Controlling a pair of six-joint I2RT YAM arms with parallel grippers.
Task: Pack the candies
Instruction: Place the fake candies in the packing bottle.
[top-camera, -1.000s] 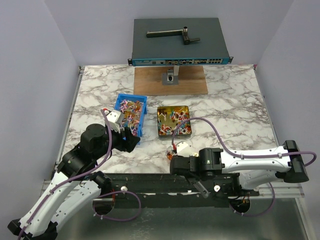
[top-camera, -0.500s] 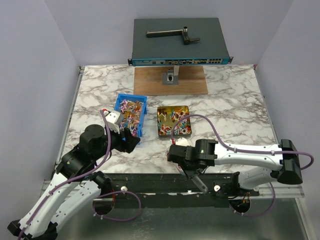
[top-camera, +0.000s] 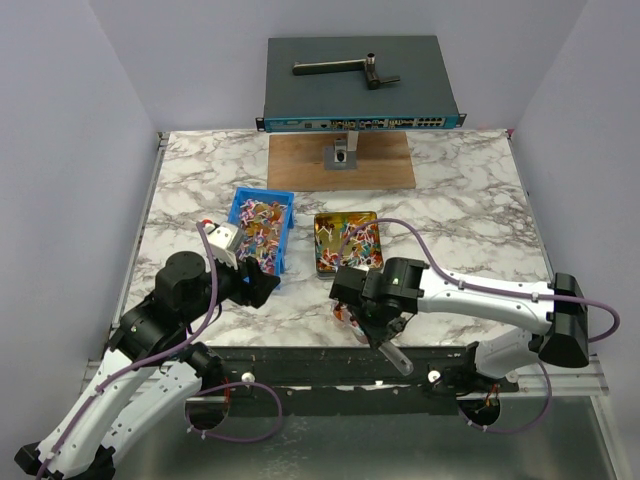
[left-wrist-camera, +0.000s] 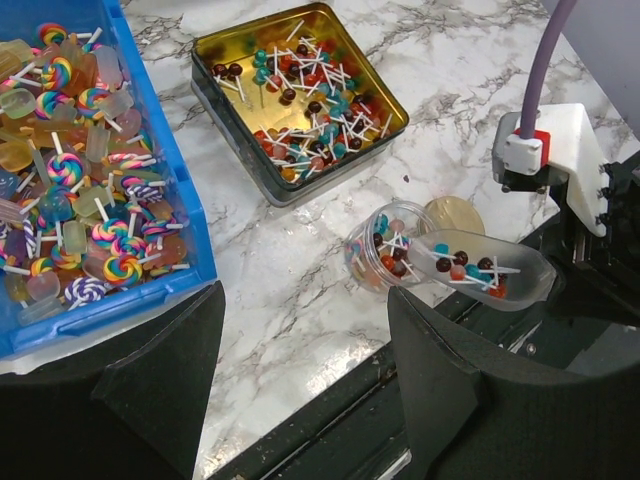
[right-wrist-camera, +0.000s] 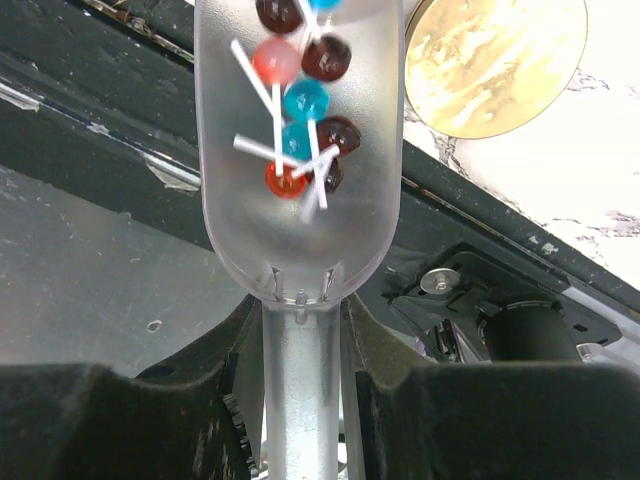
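The candies are small lollipops on white sticks. Many lie in a square gold tin (top-camera: 347, 242) (left-wrist-camera: 300, 95). My right gripper (top-camera: 383, 328) (right-wrist-camera: 300, 330) is shut on the handle of a clear plastic scoop (top-camera: 394, 357) (right-wrist-camera: 300, 240) holding several red, dark and blue candies (right-wrist-camera: 300, 150) (left-wrist-camera: 468, 268). The scoop's open end points at a small clear jar (left-wrist-camera: 385, 255) (top-camera: 345, 312) lying tilted near the table's front edge, with candies inside. My left gripper (top-camera: 262, 288) (left-wrist-camera: 305, 300) is open and empty, held up beside the blue bin's front right corner.
A blue bin (top-camera: 262, 230) (left-wrist-camera: 190, 200) of swirl lollipops and sweets stands left of the tin. The round gold lid (left-wrist-camera: 452, 213) (right-wrist-camera: 495, 65) lies by the jar. A wooden board (top-camera: 342, 160) and a dark box (top-camera: 360, 85) sit at the back.
My right arm has turned its wrist a little, moving the gripper only slightly. The left arm has barely moved.
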